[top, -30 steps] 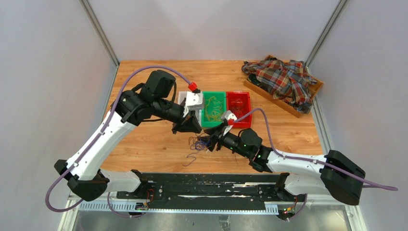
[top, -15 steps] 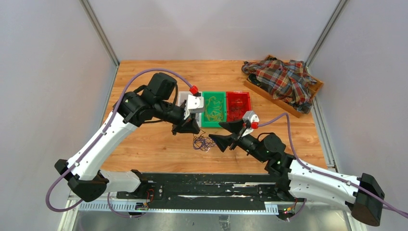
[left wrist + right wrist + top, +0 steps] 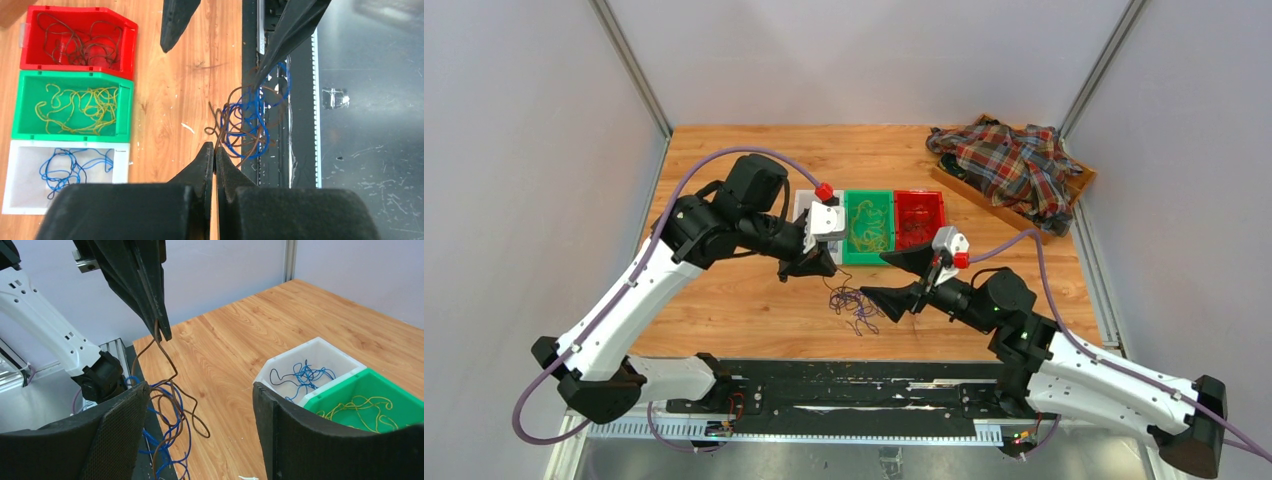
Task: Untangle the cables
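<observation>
The cables [image 3: 854, 303] form a loose clump of blue and brown loops hanging in the air [image 3: 724, 310], in front of the bins and between the two grippers. One brown cable [image 3: 167, 367] rises out of the clump and is pinched at the tips of the left gripper [image 3: 161, 332], whose fingers are pressed together on it. The right gripper [image 3: 892, 278] is held just beside the clump with its fingers spread wide, and nothing is gripped by it.

Much of the sorting appears to be done. Blue strands are laid in the white bin [image 3: 122, 170], yellow ones in the green bin [image 3: 70, 137] and dark ones in the red bin [image 3: 75, 70]. What is left is judged to be this last clump. No yellow is made out in it, so blue and brown remain to be parted and binned.

The pinch on the brown cable is shown plainly in the right wrist view. In the left wrist view the closed tips are seen, and the strand is seen running into them. All three bins and their contents are given by the left wrist view, while the red bin is missing from the right wrist view. Only from above are both arms seen together, along with a plaid shirt [image 3: 1014, 165] in the far right corner. There, however, the single strands cannot be told apart.
</observation>
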Action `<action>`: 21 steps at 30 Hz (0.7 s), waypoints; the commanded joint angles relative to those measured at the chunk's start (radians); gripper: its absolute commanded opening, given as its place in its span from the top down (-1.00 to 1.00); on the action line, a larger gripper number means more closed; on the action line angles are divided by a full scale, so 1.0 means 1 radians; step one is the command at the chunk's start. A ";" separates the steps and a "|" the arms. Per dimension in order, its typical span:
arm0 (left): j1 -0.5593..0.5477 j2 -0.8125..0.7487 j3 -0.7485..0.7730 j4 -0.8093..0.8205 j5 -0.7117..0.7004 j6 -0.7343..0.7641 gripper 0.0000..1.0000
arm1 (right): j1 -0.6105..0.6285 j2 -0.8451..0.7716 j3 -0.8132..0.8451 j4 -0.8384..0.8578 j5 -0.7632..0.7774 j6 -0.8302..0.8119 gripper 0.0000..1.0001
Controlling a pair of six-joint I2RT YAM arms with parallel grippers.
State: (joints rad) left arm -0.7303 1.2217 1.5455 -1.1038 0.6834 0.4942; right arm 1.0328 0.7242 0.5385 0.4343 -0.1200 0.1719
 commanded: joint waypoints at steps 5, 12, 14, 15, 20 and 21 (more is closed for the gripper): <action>-0.031 -0.014 0.027 0.003 0.010 -0.002 0.99 | 0.015 0.041 0.087 -0.003 -0.036 -0.022 -0.52; -0.037 -0.009 0.048 0.003 0.024 -0.024 0.99 | 0.016 0.181 0.133 0.092 -0.064 -0.039 -0.52; -0.037 -0.012 0.051 0.002 0.027 -0.027 0.99 | 0.016 0.197 0.133 0.117 -0.056 -0.038 -0.51; -0.038 -0.014 0.051 0.003 0.029 -0.028 0.99 | 0.016 0.204 0.131 0.127 -0.050 -0.036 -0.51; -0.041 -0.011 0.057 0.003 0.047 -0.029 0.99 | 0.022 0.235 0.120 0.199 -0.047 -0.011 -0.50; -0.041 -0.009 0.059 0.002 0.049 -0.027 0.99 | 0.025 0.244 0.120 0.215 -0.051 -0.004 -0.50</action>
State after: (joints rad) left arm -0.7620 1.2167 1.5673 -1.1038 0.6983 0.4770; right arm 1.0351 0.9482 0.6331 0.5350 -0.1612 0.1562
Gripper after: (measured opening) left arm 0.029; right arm 0.750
